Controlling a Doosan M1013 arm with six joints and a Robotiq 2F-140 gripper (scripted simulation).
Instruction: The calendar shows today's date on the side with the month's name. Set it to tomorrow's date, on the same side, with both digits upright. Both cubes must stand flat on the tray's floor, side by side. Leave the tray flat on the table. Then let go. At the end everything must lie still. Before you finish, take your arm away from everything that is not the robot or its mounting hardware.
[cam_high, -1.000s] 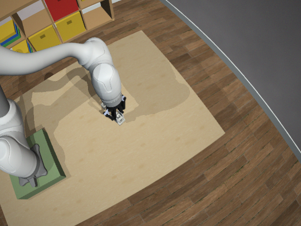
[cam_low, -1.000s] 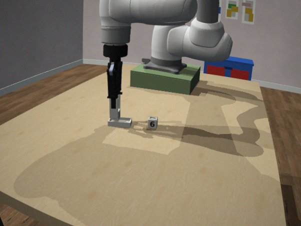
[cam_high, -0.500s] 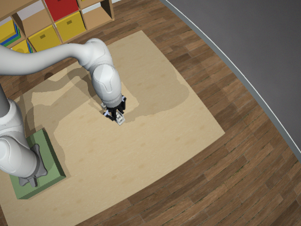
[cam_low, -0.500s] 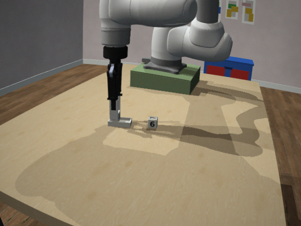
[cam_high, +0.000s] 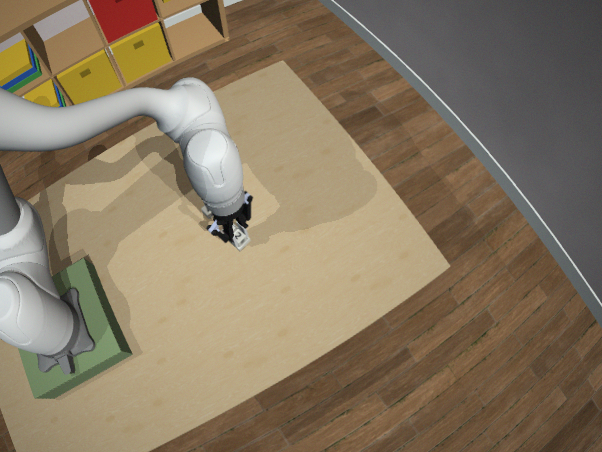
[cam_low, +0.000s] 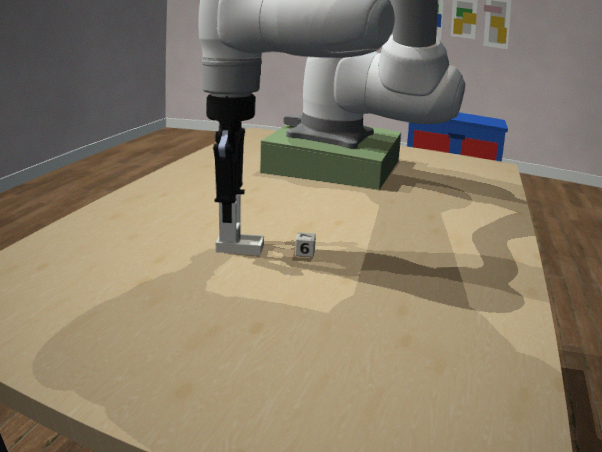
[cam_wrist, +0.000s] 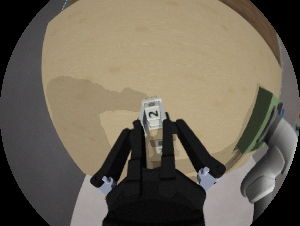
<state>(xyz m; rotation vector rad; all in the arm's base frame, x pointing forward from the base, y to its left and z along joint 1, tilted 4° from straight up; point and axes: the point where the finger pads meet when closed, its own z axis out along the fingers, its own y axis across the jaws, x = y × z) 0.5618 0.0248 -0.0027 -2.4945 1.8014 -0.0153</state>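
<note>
A small grey tray (cam_low: 251, 245) (cam_high: 244, 245) lies flat on the wooden table (cam_low: 350, 360) (cam_high: 300, 300). My gripper (cam_low: 230, 226) (cam_high: 234, 233) (cam_wrist: 153, 109) points straight down at the tray's left end, as the exterior view shows it. It is shut on a white cube (cam_high: 240, 235) (cam_wrist: 153, 114) that shows a 2 and sits low at that end of the tray. A second white cube (cam_low: 305, 246) stands on the table just right of the tray, outside it, with a 6 facing the exterior camera. The month's name does not show.
The arm's green base block (cam_low: 330, 165) (cam_high: 102, 325) stands at the table's back. A shelf with yellow and red bins (cam_high: 125, 50) and a blue cabinet (cam_low: 457, 135) stand off the table on the floor.
</note>
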